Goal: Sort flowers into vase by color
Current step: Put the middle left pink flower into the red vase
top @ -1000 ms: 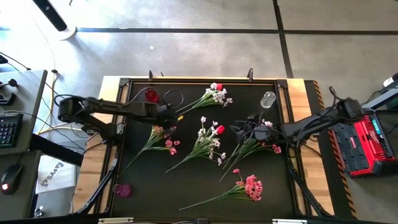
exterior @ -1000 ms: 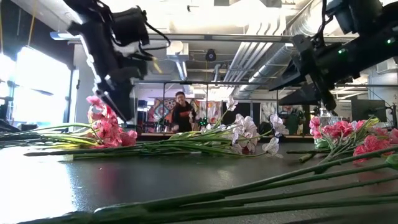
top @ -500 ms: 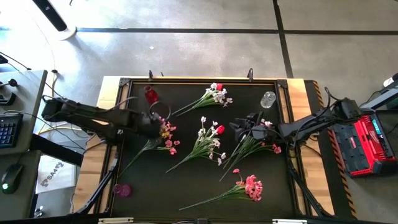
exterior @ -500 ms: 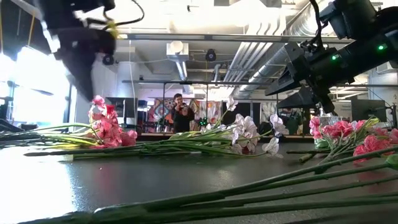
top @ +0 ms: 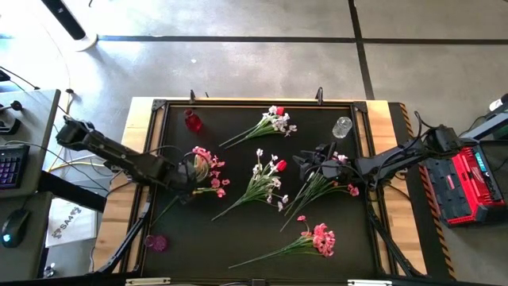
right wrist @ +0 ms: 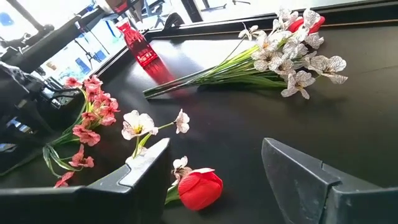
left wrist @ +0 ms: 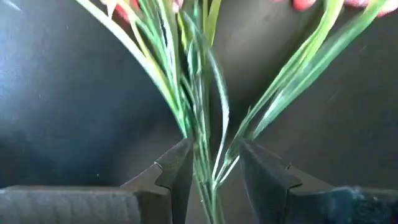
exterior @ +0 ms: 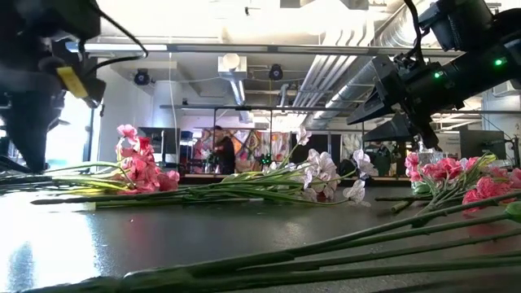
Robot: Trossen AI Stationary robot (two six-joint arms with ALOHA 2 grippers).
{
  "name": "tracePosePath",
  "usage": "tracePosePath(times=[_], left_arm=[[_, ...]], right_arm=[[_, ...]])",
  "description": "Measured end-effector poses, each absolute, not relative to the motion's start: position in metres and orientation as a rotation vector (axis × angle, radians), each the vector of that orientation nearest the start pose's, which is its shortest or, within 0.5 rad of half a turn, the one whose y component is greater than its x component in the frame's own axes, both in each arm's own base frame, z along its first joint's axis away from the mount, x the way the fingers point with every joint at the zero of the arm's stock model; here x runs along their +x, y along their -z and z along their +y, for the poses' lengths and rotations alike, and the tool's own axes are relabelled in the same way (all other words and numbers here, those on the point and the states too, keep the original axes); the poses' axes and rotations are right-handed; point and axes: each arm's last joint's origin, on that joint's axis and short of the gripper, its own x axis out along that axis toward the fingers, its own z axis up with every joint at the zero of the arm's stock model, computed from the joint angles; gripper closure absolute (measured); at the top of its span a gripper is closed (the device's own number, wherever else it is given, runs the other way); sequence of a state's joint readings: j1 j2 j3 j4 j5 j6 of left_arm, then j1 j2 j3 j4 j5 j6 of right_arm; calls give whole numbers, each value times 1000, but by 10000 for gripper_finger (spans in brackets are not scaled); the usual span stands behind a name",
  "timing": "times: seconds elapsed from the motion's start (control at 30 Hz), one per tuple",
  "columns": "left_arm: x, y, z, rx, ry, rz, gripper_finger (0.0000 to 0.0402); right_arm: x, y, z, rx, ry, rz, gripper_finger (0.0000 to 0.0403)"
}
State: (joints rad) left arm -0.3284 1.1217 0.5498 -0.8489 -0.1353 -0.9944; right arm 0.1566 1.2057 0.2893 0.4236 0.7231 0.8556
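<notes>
Several flower sprays lie flat on the black mat. My left gripper (top: 187,173) points down over the left pink spray (top: 209,168), open, its fingers standing on either side of the bunched green stems (left wrist: 202,124); no touch shows. My right gripper (top: 305,166) hovers open near the middle, facing the white spray with the red bud (right wrist: 200,188). A white-and-red spray (top: 274,121) lies at the far side. Pink clustered blossoms (top: 321,238) lie toward the near edge. Another pink spray (top: 321,187) lies under the right arm.
A red vase (top: 191,121) stands at the far left, a clear vase (top: 341,126) at the far right, and a small pink vase (top: 155,242) at the near left corner. Long stems (exterior: 326,244) run across the near part of the mat. A person stands in the room beyond.
My left gripper has moved from beside the red vase toward the table's near edge and a little left, sinking slightly and tipping more steeply downward, and now stands over the left pink spray's stems. The flowers lie as before.
</notes>
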Motion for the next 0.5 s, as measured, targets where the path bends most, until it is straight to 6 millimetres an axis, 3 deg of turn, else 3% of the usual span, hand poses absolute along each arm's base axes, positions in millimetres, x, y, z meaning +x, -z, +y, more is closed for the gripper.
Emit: tracePosePath(times=[0.5], left_arm=[[150,-142,-57,-496,-456,1346,286]], right_arm=[[202,-149,13,621,705,182,167]])
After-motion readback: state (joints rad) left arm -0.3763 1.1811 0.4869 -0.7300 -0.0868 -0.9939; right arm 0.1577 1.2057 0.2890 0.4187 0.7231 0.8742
